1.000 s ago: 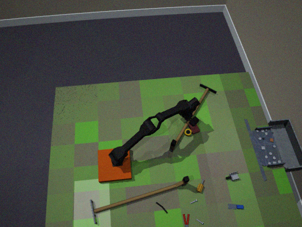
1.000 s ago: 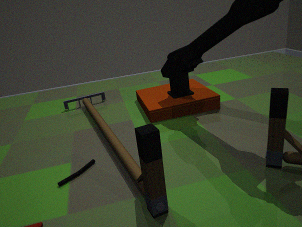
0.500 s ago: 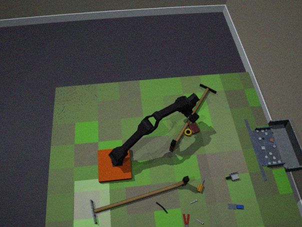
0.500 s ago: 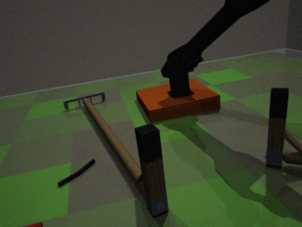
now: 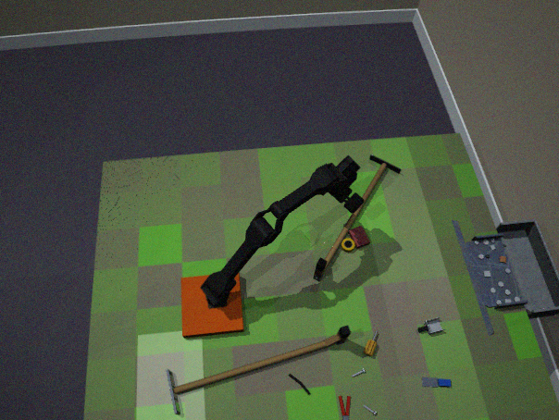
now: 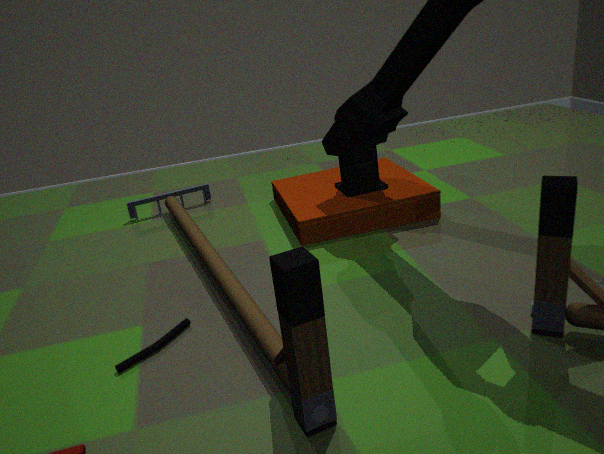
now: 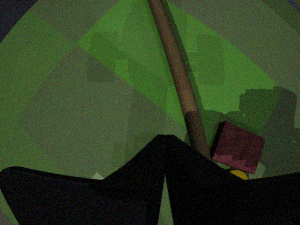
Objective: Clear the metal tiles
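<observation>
My gripper (image 5: 354, 203) (image 7: 165, 143) is shut and empty above the wooden handle of a T-shaped tool. This tool (image 5: 371, 186) (image 7: 176, 64) has a flat black crossbar (image 5: 377, 159) and an upright post (image 5: 320, 268) (image 6: 552, 265) at its near end. A second long tool (image 5: 259, 364) (image 6: 225, 280), with an open grey head, lies on the table; I cannot tell which is the long scraper. The steel plate (image 5: 495, 265) holds several pale tiles and an orange tile (image 5: 503, 259). The catch box (image 5: 553, 270) adjoins its far side; no tiles show inside.
A maroon block (image 5: 358, 236) (image 7: 240, 144) and a yellow ring (image 5: 343, 244) (image 7: 239, 174) lie beside the near handle. A screwdriver (image 5: 370, 347), a small grey tool (image 5: 434, 327), a blue-handled tool (image 5: 444, 383), red pliers (image 5: 342, 404) and a black rod (image 5: 300, 384) (image 6: 152, 346) lie on the table.
</observation>
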Robot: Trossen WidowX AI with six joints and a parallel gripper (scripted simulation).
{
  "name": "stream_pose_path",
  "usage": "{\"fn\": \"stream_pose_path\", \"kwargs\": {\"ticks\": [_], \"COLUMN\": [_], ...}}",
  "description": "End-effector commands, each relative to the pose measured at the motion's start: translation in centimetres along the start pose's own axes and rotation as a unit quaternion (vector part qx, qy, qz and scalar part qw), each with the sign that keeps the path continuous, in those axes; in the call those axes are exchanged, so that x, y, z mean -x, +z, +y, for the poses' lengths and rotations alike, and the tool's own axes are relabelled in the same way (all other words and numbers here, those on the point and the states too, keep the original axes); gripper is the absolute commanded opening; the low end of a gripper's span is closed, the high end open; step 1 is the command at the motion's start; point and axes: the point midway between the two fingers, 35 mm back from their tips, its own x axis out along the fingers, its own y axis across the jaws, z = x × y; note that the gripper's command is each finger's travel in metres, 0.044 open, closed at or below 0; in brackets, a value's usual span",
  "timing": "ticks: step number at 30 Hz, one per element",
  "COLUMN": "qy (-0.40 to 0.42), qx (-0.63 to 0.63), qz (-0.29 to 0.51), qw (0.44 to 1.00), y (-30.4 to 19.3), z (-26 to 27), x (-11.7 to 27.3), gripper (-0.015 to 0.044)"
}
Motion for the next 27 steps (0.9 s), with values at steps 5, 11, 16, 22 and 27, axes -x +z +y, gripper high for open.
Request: {"fn": "stream_pose_path", "kwargs": {"ticks": [5, 11, 16, 22, 27], "qy": [-0.002, -0.003, -0.003, -0.003, -0.003], "qx": [-0.007, -0.010, -0.014, -0.018, -0.021], "qz": [0.004, 0.007, 0.009, 0.012, 0.015], "qw": [1.000, 1.000, 1.000, 1.000, 1.000], "y": [-0.4, -0.8, -1.2, -1.8, -2.3], "z": [0.0, 0.0, 0.0, 0.1, 0.1], "x": [-1.0, -2.5, -3.8, -5.2, -6.4], "gripper": [0.0000, 0.0000, 0.0000, 0.0000, 0.0000]}}
